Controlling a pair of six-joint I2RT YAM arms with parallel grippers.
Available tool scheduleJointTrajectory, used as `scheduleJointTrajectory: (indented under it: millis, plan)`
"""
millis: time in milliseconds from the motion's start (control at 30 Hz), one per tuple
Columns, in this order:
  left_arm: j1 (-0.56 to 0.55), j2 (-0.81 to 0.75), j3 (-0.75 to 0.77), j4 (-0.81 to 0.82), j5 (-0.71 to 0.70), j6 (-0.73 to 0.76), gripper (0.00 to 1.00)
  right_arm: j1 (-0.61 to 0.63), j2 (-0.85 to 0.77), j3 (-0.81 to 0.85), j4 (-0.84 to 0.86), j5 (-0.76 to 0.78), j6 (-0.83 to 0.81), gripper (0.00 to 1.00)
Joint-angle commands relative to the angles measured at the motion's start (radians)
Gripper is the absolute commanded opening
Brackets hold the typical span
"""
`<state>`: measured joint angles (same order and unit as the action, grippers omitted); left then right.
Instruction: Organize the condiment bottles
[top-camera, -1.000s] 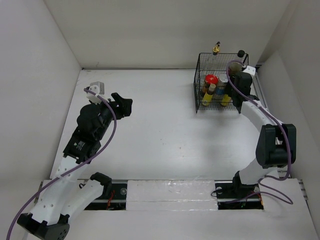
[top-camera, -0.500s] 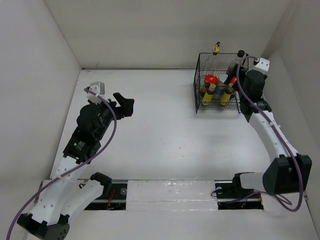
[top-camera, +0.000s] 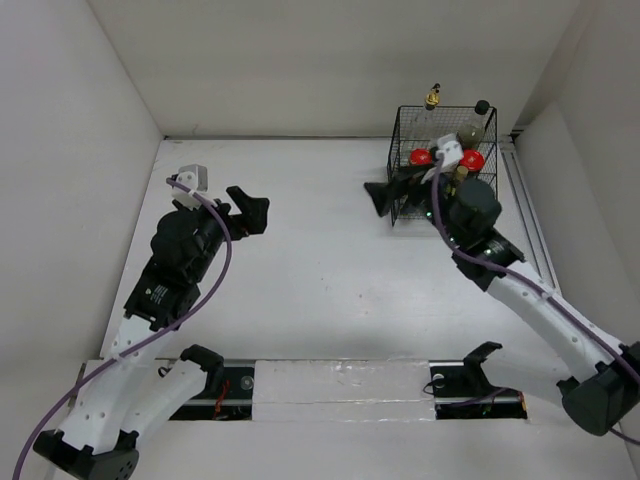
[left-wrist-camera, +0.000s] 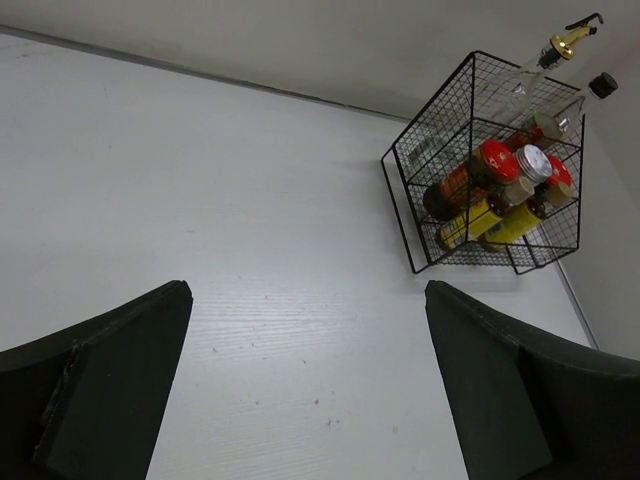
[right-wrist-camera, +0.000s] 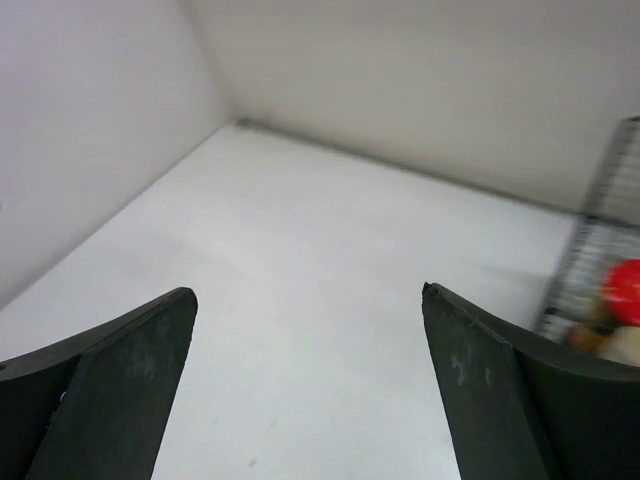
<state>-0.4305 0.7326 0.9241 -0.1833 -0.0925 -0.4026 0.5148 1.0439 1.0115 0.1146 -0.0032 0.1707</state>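
The condiment bottles stand crowded in the black wire basket (top-camera: 400, 130) at the far right. Among them are a tall clear gold-capped bottle (left-wrist-camera: 538, 62), a black-capped bottle (left-wrist-camera: 598, 87), two red-lidded jars (left-wrist-camera: 494, 160) (top-camera: 472, 160), a silver-lidded shaker (left-wrist-camera: 534, 162) and two small yellow bottles (left-wrist-camera: 468, 222) (left-wrist-camera: 515, 225). My right gripper (top-camera: 385, 192) hangs open and empty just left of the basket, pointing left. In the right wrist view only the basket's edge (right-wrist-camera: 598, 245) and one red lid (right-wrist-camera: 625, 290) show. My left gripper (top-camera: 255, 205) is open and empty at the left, facing the basket from far off.
White walls close in the table on the left, back and right. The basket sits near the back right corner by a rail (top-camera: 525, 195) along the right wall. Bare white tabletop (top-camera: 320, 260) lies between the two grippers.
My right gripper has come out of the basket, swung left past its front corner and opened wide. My left gripper's jaws have spread wider; that arm stayed put.
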Motion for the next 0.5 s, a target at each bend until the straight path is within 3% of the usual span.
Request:
scheduleJointTrajectory:
  millis: [0,100,300,467]
  plan:
    - [-0.002,-0.027,0.018,0.035,-0.016,-0.008,1.0,0.1,0.07,-0.079,0.097,-0.237,-0.042,1.0]
    - [-0.002,-0.027,0.009,0.045,-0.026,-0.008,1.0,0.23,0.174,-0.151,0.126,-0.236,-0.042,1.0]
    - [-0.002,-0.027,-0.004,0.054,0.026,-0.018,0.98,0.413,0.284,-0.209,0.166,-0.015,-0.042,1.0]
    - [-0.002,-0.05,-0.03,0.088,0.074,-0.019,1.0,0.432,0.291,-0.218,0.166,0.055,-0.042,1.0]
